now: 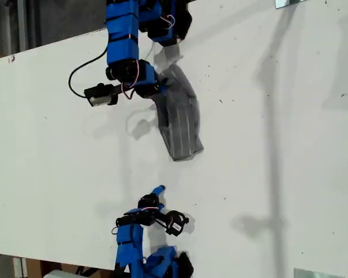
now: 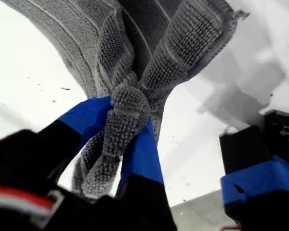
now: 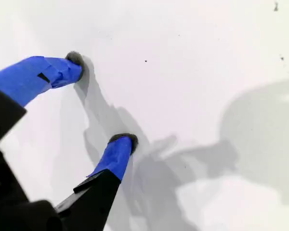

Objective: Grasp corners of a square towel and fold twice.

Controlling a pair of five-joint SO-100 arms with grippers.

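Observation:
The grey striped towel (image 1: 181, 119) hangs as a narrow curved strip from my first gripper (image 1: 156, 88) near the top of the exterior view. Its lower end rests on the white table (image 1: 267, 145). The first wrist view shows my first gripper (image 2: 119, 132) shut on a bunched fold of the towel (image 2: 130, 113), with the rest of the cloth spreading away beyond its blue fingers (image 2: 142, 154). I cannot tell which of the corners is in the pinch. My second gripper (image 1: 157, 196) sits low in the exterior view, apart from the towel. It is open (image 3: 102, 98) over bare table with nothing between its fingers.
The first arm's blue links (image 1: 123, 35) and black cable (image 1: 75, 75) crowd the top of the exterior view. The second arm's base (image 1: 156, 263) sits at the bottom edge. The table's far edge (image 1: 46, 47) slants across the exterior view's upper left. Small metal plates (image 1: 290, 3) (image 1: 316, 273) mark its right side.

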